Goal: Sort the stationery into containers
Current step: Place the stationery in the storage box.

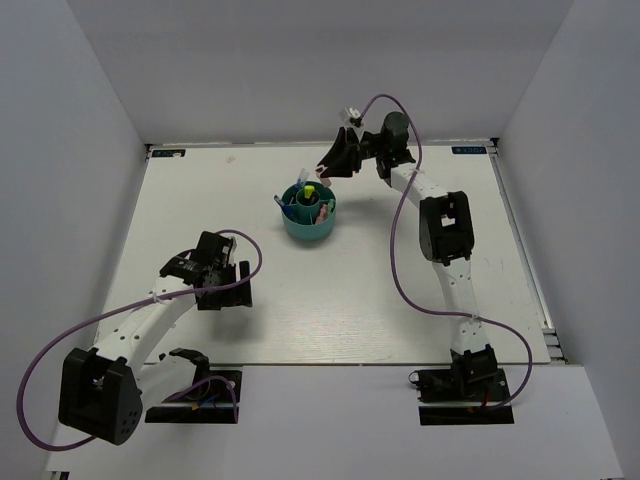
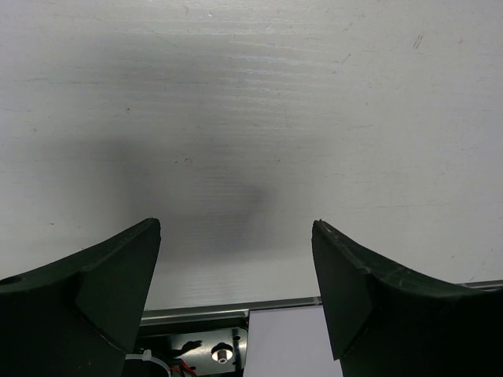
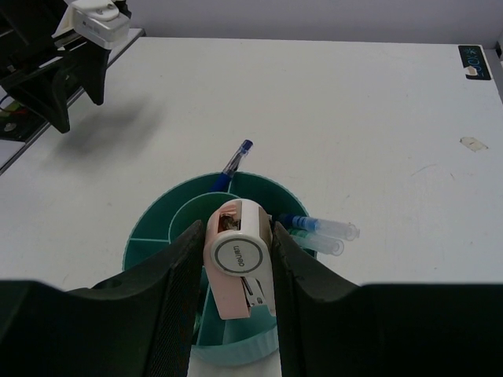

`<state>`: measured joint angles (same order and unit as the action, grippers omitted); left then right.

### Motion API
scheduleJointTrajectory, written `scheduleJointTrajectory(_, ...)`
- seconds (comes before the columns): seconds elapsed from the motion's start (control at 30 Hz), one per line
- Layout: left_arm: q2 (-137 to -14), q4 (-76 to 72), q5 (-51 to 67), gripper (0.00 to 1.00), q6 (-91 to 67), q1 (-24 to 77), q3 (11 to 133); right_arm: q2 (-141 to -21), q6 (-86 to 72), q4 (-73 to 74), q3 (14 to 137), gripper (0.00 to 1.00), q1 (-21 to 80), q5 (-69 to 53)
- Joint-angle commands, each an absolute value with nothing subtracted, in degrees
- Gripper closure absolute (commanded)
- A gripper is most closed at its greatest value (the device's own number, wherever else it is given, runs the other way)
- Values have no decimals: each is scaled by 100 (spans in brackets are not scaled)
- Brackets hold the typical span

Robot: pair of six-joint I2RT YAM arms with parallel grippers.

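Observation:
The round teal organizer stands at the table's far middle, holding a yellow-capped marker, pink highlighters and blue pens. My right gripper hovers just right of and behind it, shut on a small pink-and-white stapler. In the right wrist view the gripper holds the stapler above the organizer's rim. A blue pen and two clear-capped pens stick out of the compartments. My left gripper is open and empty over bare table, as its wrist view also shows.
White walls close in the table on the left, back and right. The left arm's base plate and the table's near edge rail show below the left fingers. The left arm appears at the top left of the right wrist view.

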<state>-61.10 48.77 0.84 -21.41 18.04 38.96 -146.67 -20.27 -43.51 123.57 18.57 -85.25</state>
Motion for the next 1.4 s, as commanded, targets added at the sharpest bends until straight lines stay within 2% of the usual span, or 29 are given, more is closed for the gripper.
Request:
scheduleJointTrajectory(0.0,-6082,4755,97,12,-2092,1775,3885,-14651,-1960,-4745,12305,100,1933,-8798)
scheduleJointTrajectory(0.17,-6100,4755,97,12,-2092,1767,3885,-14739,-2608,-5298,12243,100,1925,-8657)
scheduleJointTrajectory(1.13,-6179,4755,97,12,-2092,1714,3894,-15056,-2830,-5581,12244,100,2021,-8315)
scheduleJointTrajectory(1.37,-6188,4764,123,12,-2092,1705,3902,-15056,-2830,-5563,12234,93,2004,-8262)
